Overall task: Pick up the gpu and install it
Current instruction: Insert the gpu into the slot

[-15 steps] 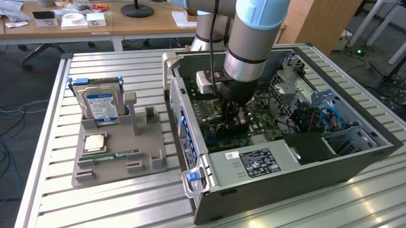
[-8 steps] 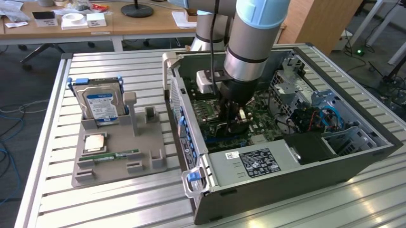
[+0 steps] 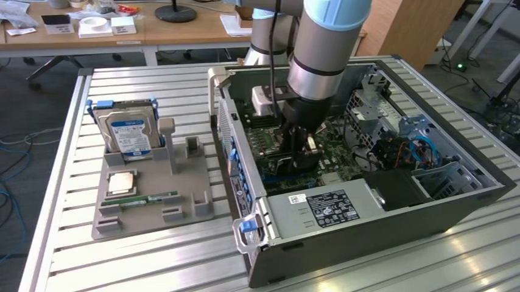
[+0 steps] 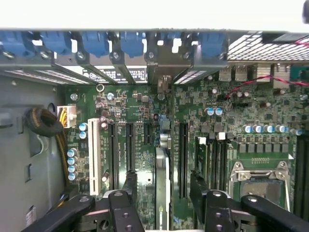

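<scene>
Slatted table [image 3: 122, 255]; gripper [image 4: 161, 188] spread open astride the slotted gpu [image 4: 161, 193]; thin, stiff, fragile; hold by its edges.

The gpu [image 4: 161, 186] stands on its edge inside the computer case, upright in a slot of the green board. In the wrist view it looks like a thin grey strip between two long black slots, and its end points to the blue clips at the case wall. In the exterior view the arm mostly hides it.
</scene>
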Robot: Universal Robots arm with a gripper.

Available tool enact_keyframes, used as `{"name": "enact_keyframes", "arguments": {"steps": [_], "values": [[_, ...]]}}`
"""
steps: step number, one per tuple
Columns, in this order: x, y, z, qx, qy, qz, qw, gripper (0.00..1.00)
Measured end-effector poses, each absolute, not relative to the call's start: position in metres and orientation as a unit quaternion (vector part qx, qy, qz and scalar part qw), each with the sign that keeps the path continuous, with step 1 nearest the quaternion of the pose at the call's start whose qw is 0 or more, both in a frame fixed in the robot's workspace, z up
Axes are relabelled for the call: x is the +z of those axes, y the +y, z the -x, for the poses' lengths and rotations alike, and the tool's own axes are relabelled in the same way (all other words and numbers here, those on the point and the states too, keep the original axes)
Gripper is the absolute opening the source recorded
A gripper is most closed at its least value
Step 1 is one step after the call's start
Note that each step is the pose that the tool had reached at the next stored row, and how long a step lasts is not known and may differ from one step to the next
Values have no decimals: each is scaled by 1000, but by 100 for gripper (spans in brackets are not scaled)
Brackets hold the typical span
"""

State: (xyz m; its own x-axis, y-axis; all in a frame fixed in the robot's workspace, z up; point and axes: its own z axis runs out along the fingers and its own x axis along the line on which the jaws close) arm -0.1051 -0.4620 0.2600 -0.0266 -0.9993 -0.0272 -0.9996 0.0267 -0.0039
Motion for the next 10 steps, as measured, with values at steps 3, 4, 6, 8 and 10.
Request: {"name": "enact_keyframes", "arguments": {"steps": [3,4,6,8,10], "values": [[271,-462,105,8,716,698,11,56],[274,-462,105,8,716,698,11,56],[280,-462,105,8,716,698,11,56],[287,-462,105,8,716,698,11,56],[293,-462,105,8,716,698,11,56]]}}
